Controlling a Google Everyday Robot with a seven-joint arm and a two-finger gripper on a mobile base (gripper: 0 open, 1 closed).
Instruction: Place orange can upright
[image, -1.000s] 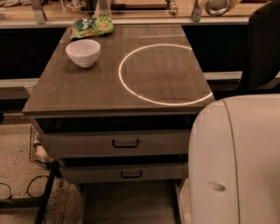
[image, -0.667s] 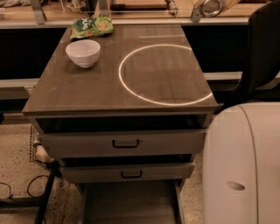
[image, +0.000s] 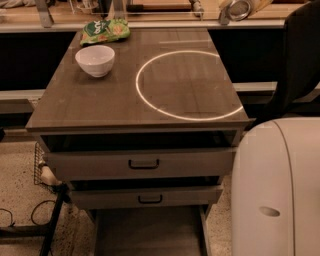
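Orange can (image: 239, 8) at far right top edge, off table (image: 100, 107), silver end toward camera. Gripper (image: 257, 4) just beside it, mostly cut off; grip cannot be told. Green snack bag (image: 105, 31) far left, print unreadable. White bowl (image: 95, 60) just nearer.

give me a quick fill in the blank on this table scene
1. The bowl on the table is ___.
2. The snack bag behind it is ___.
3. The table front shows ___ drawers.
4. The orange can shows at the picture's ___ edge; the pincer is out of view, only the white arm showing.
Missing: white, green, three, top.
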